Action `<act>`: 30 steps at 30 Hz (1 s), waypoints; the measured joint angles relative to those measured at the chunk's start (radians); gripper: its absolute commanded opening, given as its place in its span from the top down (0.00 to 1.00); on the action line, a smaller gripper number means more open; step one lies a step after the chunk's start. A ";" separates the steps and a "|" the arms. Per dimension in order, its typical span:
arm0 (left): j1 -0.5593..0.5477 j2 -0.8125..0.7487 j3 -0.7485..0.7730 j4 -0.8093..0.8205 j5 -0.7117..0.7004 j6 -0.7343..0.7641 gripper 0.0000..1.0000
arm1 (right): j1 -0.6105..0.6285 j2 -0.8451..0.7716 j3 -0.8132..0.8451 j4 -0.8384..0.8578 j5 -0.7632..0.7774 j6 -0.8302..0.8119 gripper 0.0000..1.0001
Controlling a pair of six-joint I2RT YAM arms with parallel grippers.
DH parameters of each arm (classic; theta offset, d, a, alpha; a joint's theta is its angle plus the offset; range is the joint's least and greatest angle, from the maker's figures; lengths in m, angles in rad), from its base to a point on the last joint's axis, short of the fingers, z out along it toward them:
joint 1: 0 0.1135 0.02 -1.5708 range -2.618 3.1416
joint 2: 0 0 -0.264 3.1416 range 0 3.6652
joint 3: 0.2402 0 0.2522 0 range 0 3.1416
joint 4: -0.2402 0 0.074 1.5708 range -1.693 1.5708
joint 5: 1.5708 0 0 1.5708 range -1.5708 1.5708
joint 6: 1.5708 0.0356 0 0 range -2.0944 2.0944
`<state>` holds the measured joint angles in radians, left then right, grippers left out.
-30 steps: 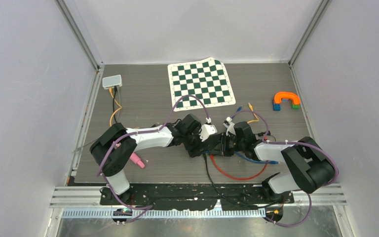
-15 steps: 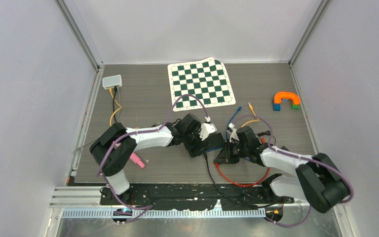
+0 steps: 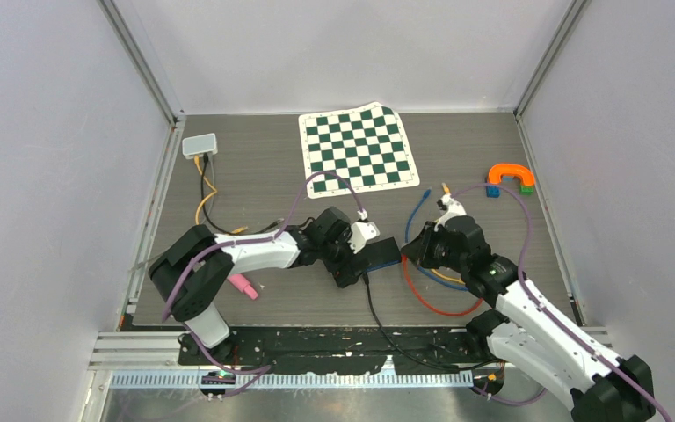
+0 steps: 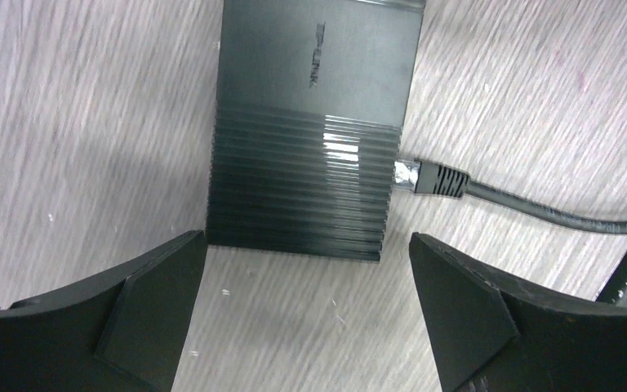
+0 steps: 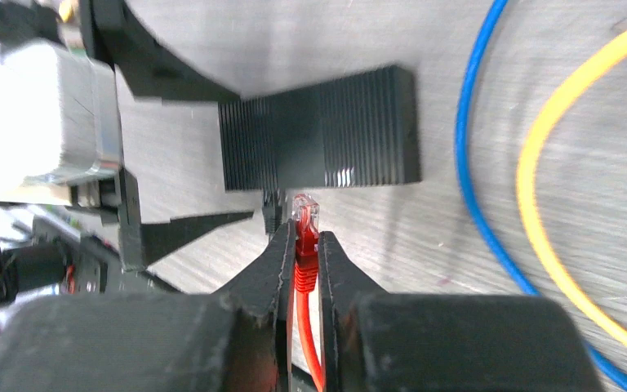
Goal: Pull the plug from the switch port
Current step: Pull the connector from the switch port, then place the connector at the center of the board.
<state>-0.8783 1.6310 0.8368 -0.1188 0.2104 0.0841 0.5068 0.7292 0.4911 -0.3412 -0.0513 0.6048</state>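
Two robot hands flank a small black switch (image 3: 378, 255) at the centre of the overhead view. The left hand (image 4: 306, 273), fingers spread wide, stands just off the box's ribbed end at the bottom of its wrist view, apparently touching nothing. The right hand (image 5: 307, 237), pressed nearly together, pinches the red plug (image 5: 305, 214) by its boot, low in the centre of its own wrist view. The plug sits just short of the switch's edge and in no port, so the pull appears done. It looks a light, hard thing, a clear plastic head likely carrying a brittle latch tab, on a soft, springy red cable (image 3: 444, 309); the boot behind the head seems the safest hold. The switch, a flat matte box half smooth and half finely ribbed, looks light enough to slide on the grey wood-grain worktop (image 4: 539, 82). A stiff black lead (image 4: 539, 208) with a metal collar is plugged into its side. A blue cable (image 5: 473, 163) and a yellow cable (image 5: 555, 147) curve at the right.
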 measured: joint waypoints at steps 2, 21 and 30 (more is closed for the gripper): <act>0.000 -0.040 -0.034 -0.002 -0.024 -0.025 0.00 | -0.005 -0.024 0.027 -0.020 0.087 0.000 0.95; 0.004 -0.370 -0.195 0.064 -0.309 -0.139 0.00 | -0.335 0.604 0.337 0.089 0.067 -0.041 0.86; 0.010 -0.391 -0.227 0.078 -0.341 -0.160 0.01 | -0.341 0.687 0.388 0.110 -0.042 -0.089 0.51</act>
<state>-0.8680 1.2400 0.6094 -0.0406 -0.1303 -0.0757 0.1661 1.4158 0.8787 -0.2310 -0.0929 0.5159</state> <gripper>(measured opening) 0.994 0.431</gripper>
